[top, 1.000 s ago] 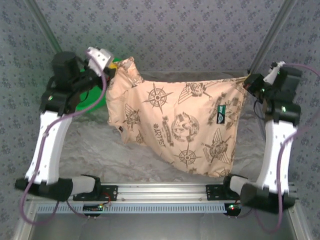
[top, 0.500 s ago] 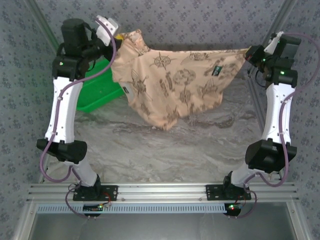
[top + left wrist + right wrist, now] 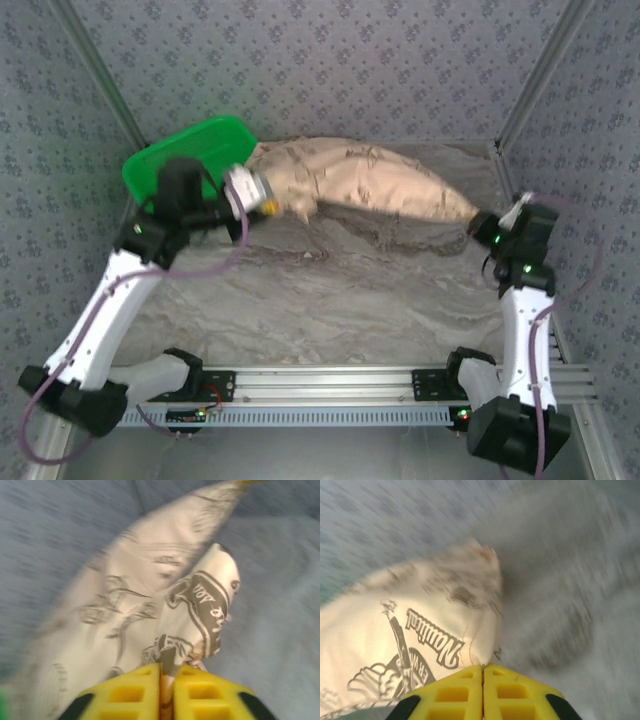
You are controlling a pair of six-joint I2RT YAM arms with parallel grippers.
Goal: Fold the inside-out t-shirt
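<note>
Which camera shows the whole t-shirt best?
The top view: the t-shirt is seen stretched out from end to end. The left wrist view shows a long printed stretch of it, reaching to the other claw. The right wrist view shows one corner, and it is blurry.

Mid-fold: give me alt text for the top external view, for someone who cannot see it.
A tan printed t-shirt stretches bunched in a long band across the far side of the grey table, its left end pinched in the left claw and its right end in the right claw. A green tray sits at the far left corner.
</note>
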